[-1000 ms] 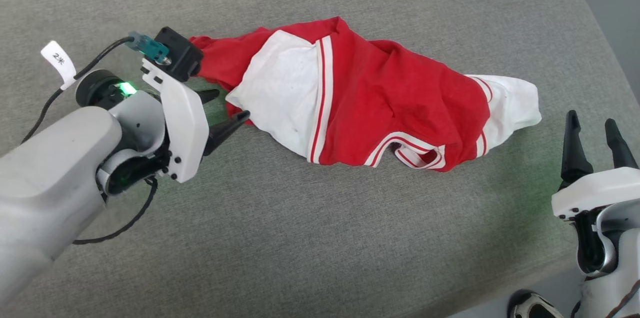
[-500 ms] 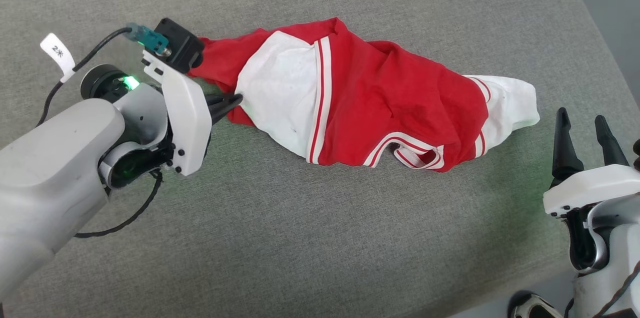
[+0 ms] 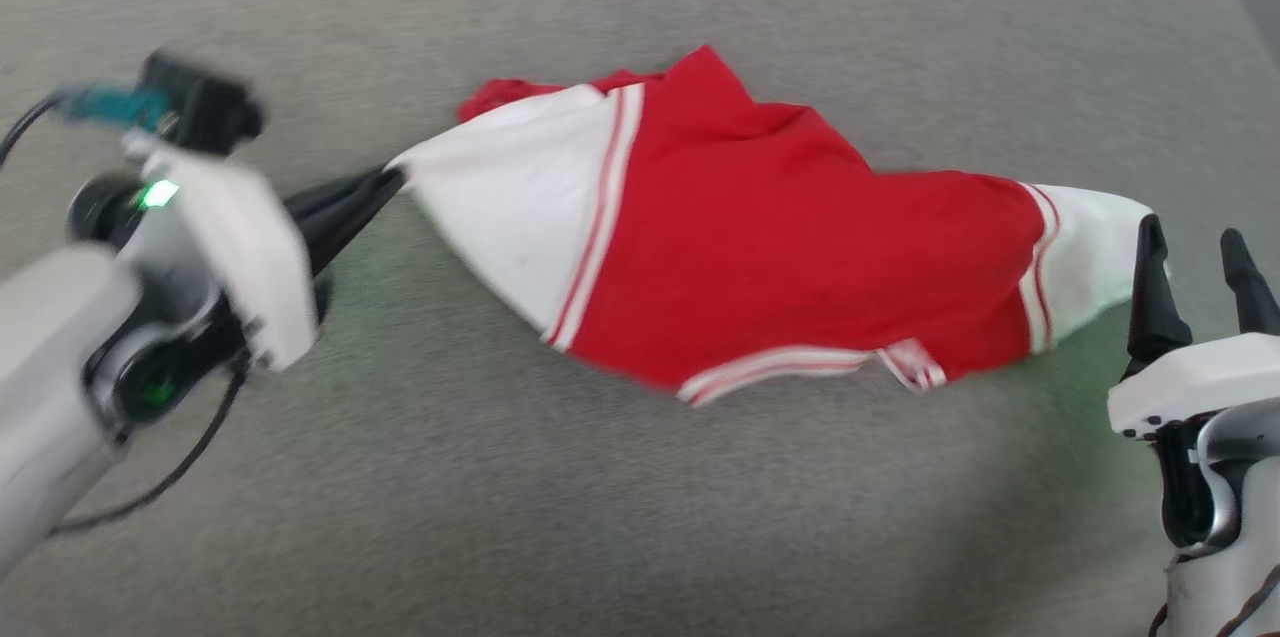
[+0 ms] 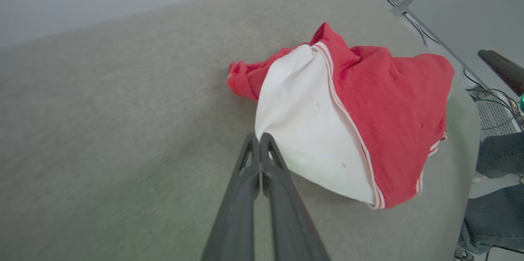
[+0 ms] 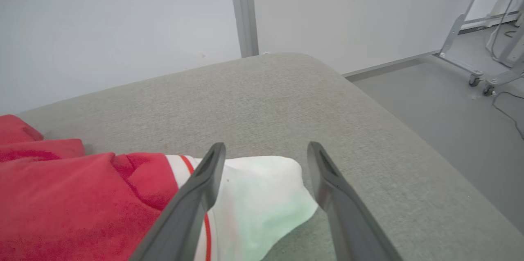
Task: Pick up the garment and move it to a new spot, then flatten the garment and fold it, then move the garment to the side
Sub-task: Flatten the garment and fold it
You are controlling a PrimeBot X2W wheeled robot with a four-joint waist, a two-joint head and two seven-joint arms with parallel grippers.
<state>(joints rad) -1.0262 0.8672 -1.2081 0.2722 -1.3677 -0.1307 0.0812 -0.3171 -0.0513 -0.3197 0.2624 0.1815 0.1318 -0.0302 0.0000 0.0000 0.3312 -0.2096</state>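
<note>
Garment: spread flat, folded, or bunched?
Bunched, not flat: the garment lies crumpled in a heap on the grey surface, one white sleeve end pinched by the shut jaws of the left gripper.

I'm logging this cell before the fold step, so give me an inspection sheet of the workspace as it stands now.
Surface: grey fabric surface.
Job's things: garment, crumpled, one white sleeve end drawn out toward the left gripper.
Clutter: nothing seen.
Grippers: left gripper shut on the garment's white sleeve corner; right gripper open, beside the other white sleeve end.
Cables: black cable looped at the left wrist; floor cables beyond the surface.
Surroundings: pale wall, wheeled metal frame, person's legs in jeans.
</note>
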